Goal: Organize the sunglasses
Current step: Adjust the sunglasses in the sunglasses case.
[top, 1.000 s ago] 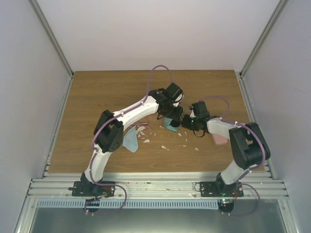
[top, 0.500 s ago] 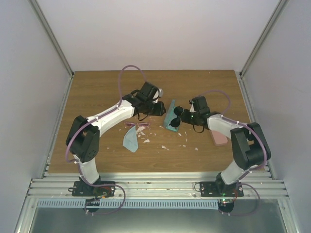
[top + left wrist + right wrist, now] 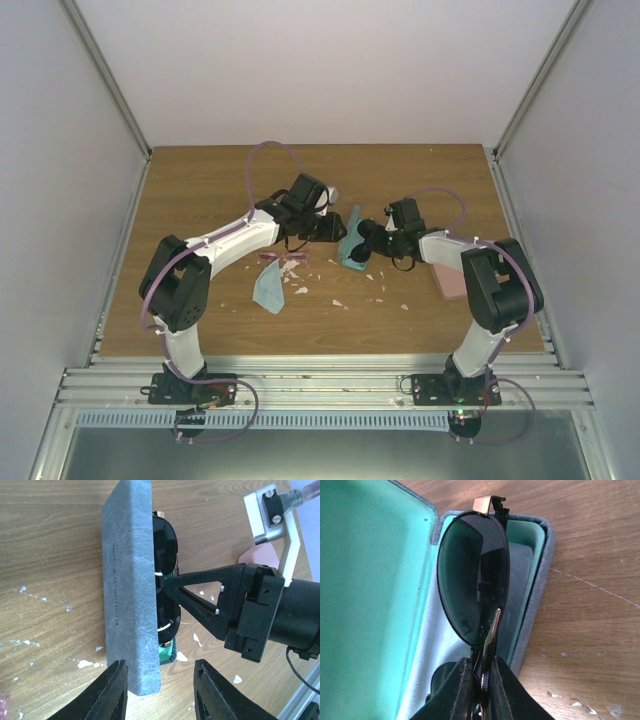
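Note:
The black sunglasses [image 3: 470, 580] have dark oval lenses and stand on edge inside the open blue-grey case [image 3: 540, 580], against its teal lining. My right gripper [image 3: 482, 672] is shut on their folded temples; it also shows in the top view [image 3: 367, 236]. In the left wrist view the case's raised lid [image 3: 130, 580] hides most of the black sunglasses [image 3: 167, 537]. My left gripper [image 3: 162, 690] is open, and the lid's near end sits between its jaws, close to the left finger [image 3: 112, 692]. The pink sunglasses [image 3: 283, 258] lie on the table left of the case [image 3: 350, 240].
A light blue cloth [image 3: 268, 290] lies in front of the pink sunglasses. A pink case [image 3: 452, 284] lies under the right arm's forearm. White flakes [image 3: 340, 302] are scattered on the wooden table [image 3: 200, 200]. Grey walls enclose it on three sides.
My left arm has drawn back to the left, leaving the lid up. My right gripper still holds the black sunglasses in the open case.

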Tool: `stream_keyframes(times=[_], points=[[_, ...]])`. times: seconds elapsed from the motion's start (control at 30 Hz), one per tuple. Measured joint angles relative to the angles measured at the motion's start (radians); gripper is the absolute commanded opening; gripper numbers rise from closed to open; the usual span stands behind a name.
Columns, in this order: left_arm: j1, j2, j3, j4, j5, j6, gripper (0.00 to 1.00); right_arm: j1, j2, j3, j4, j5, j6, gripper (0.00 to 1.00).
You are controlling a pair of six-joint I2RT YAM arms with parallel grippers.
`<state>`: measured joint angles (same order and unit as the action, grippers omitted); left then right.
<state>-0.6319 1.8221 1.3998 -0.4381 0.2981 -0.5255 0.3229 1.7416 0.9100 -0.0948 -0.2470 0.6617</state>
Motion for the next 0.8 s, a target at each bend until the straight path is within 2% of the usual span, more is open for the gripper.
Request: stream_keyframes(times=[0.2,0.5,0.8], points=[[0.0,0.029,-0.016,0.018,0.019,-0.006,0.4,-0.002,0.007,0.0,0.043,-0.05,0.053,0.01],[0.0,0.059,-0.022,0.031,0.021,-0.007,0.4,-0.005,0.007,-0.046,0.101,-0.151,0.159,0.01],[0.0,0.077,-0.022,0.032,0.02,-0.007,0.39,-0.049,0.007,-0.085,0.161,-0.298,0.185,0.01]])
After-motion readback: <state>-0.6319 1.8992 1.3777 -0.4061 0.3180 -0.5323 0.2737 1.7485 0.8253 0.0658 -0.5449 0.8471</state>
